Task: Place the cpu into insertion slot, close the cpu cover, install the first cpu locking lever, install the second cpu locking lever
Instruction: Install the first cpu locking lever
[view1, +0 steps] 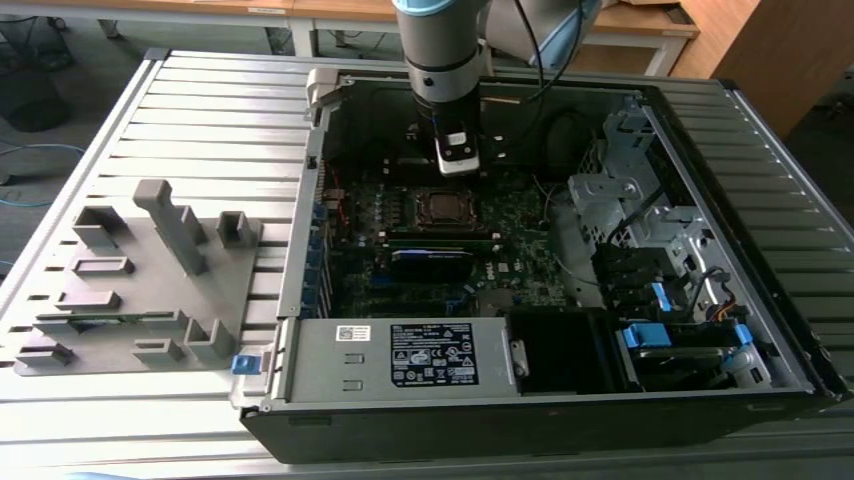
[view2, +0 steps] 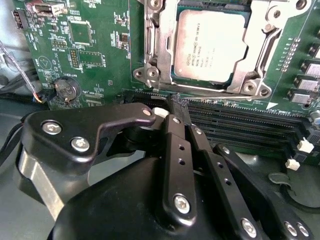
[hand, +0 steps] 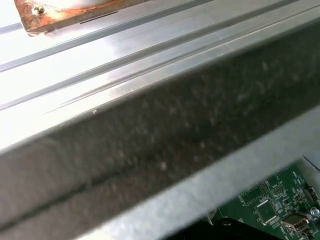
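Observation:
In the second wrist view the cpu (view2: 210, 45) lies flat in the insertion slot (view2: 250, 86), its silvery face up. The cpu cover (view2: 149, 47), a silvery frame, lies down around it with the chip showing through its window. A thin metal locking lever (view2: 220, 90) runs along the socket edge nearest my fingers. My black gripper (view2: 180, 106) is shut, its tips just short of that lever's end; whether they touch it I cannot tell. In the exterior view the gripper (view1: 457, 165) hangs inside the case just behind the insertion slot (view1: 441, 206).
The green motherboard (view1: 521, 230) sits in an open computer case (view1: 400, 350) on a slatted metal table (view1: 200, 110). Black memory slots (view2: 240, 120) run beside my fingertips. A grey fixture (view1: 147, 280) stands at the exterior view's left. The case wall (hand: 160, 145) crosses the first wrist view.

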